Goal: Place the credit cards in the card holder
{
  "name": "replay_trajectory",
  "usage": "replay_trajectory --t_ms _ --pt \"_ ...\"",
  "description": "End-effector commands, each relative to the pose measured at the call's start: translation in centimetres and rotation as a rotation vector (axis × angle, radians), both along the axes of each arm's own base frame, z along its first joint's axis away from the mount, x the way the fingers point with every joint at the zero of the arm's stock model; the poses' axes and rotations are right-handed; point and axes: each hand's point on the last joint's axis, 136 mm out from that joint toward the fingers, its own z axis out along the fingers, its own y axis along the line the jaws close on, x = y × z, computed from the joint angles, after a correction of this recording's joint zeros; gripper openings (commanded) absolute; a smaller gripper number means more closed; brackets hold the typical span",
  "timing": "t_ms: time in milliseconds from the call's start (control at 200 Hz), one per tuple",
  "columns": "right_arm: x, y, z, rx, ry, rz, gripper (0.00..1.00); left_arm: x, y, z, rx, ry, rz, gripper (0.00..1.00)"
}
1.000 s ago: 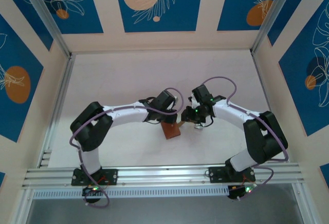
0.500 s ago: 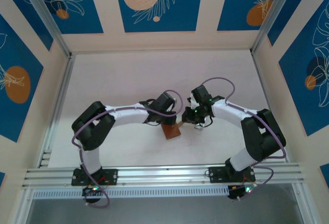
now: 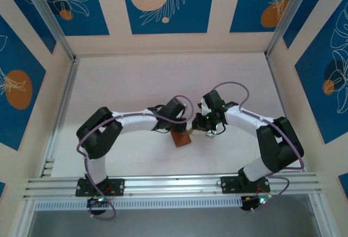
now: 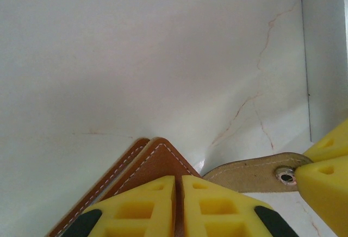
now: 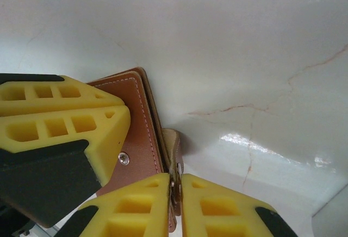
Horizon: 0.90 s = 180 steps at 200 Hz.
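Note:
The card holder (image 3: pixel 183 138), a small reddish-brown folding wallet, stands on edge on the white table between the two arms. My left gripper (image 3: pixel 183 129) is shut on the card holder's (image 4: pixel 155 161) upper edge, its fingers (image 4: pixel 147 201) pressed together over the stitched leather. My right gripper (image 5: pixel 175 187) is shut on the tan strap flap (image 5: pixel 175 144) at its snap button, beside the wallet body (image 5: pixel 133 128). That flap (image 4: pixel 250 170) sticks out to the right in the left wrist view. The credit cards are out of view.
Patterned blue and cream walls (image 3: pixel 163 3) enclose the table on three sides. An aluminium rail (image 3: pixel 174 185) runs along the near edge by the arm bases. Bare white marble-look tabletop (image 3: pixel 136 79) stretches behind the arms.
My right gripper's jaws have closed onto the strap flap. Both arms have stayed almost where they were, and the card holder has not shifted.

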Motion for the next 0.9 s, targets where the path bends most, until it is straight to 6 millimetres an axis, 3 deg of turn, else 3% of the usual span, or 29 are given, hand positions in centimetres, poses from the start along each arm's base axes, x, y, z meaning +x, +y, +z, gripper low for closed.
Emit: replay_trajectory --t_ms 0,235,495,740,895 --pt "-0.6 0.4 0.5 0.033 0.003 0.023 0.10 -1.1 0.9 -2.3 0.045 0.050 0.001 0.11" --pt "-0.8 1.5 1.2 0.054 -0.013 0.055 0.02 -1.0 0.4 -2.0 0.030 0.054 -0.005 0.11" --pt "-1.4 3.5 0.7 0.077 0.010 0.089 0.00 -0.2 -0.6 1.6 -0.037 0.025 0.003 0.12" --pt "-1.5 3.7 0.5 0.067 0.013 0.093 0.00 0.3 0.9 4.4 -0.093 -0.002 0.012 0.15" --pt "-1.5 3.7 0.6 0.061 0.012 0.097 0.00 -0.7 2.6 4.3 -0.079 -0.001 0.030 0.15"
